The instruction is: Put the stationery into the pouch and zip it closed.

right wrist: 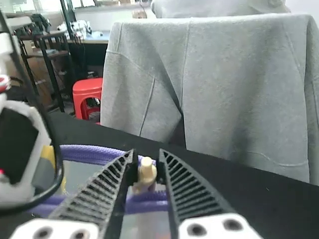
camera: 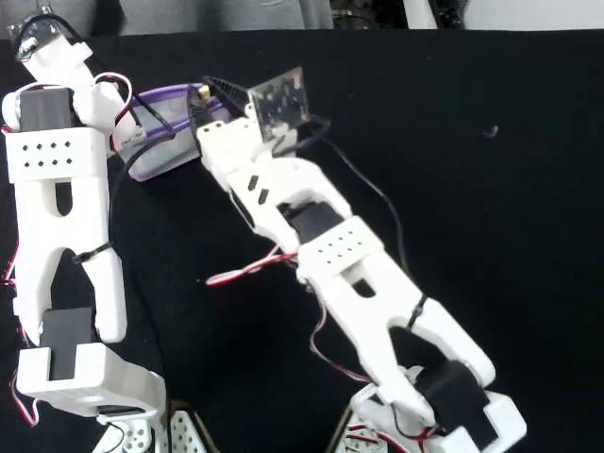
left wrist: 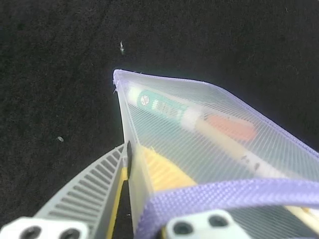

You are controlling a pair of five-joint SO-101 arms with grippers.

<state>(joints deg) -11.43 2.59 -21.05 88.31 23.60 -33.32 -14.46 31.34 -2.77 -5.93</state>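
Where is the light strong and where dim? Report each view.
High view: white arms bright, black table swallows shadows. Left wrist view: pouch glows pale, pens visible through it. Right wrist view: bright room behind, right gripper dark around the pen's end.

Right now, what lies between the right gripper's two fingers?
The beige end of the pen going into the pouch, held in the right gripper; the right wrist view shows it.
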